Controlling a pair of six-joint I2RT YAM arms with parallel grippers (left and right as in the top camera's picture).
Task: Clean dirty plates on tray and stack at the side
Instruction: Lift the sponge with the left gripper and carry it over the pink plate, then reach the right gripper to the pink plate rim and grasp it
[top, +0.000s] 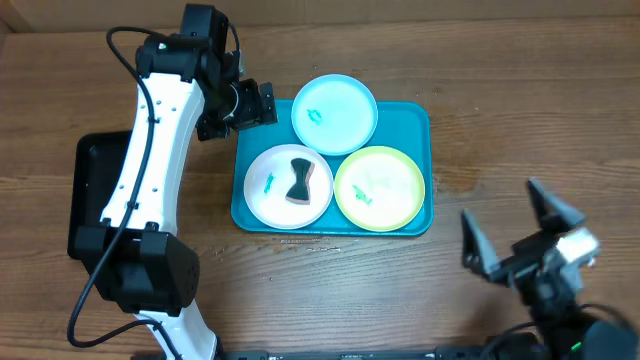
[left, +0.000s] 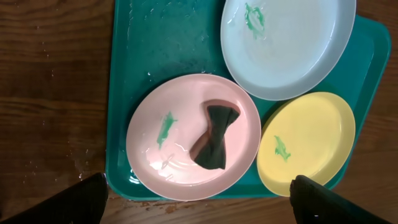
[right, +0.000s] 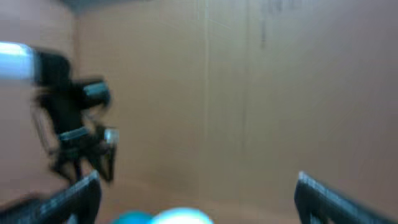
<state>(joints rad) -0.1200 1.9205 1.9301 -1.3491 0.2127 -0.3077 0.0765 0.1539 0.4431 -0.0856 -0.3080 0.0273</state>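
Three plates (top: 379, 188) lie in the tray (top: 415, 120), a dark sponge (top: 299, 180) on the white plate (top: 270, 185). The left fingers (left: 87, 199) and right fingers (top: 472, 243) are spread wide, empty.

Wooden table (top: 500, 120) with turquoise tray (top: 410, 120), black tray (top: 85, 200)

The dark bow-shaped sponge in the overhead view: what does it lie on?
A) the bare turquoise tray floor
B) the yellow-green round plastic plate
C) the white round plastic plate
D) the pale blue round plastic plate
C: the dark bow-shaped sponge lies in the middle of the white round plastic plate, which sits in the large turquoise rectangular plastic tray.
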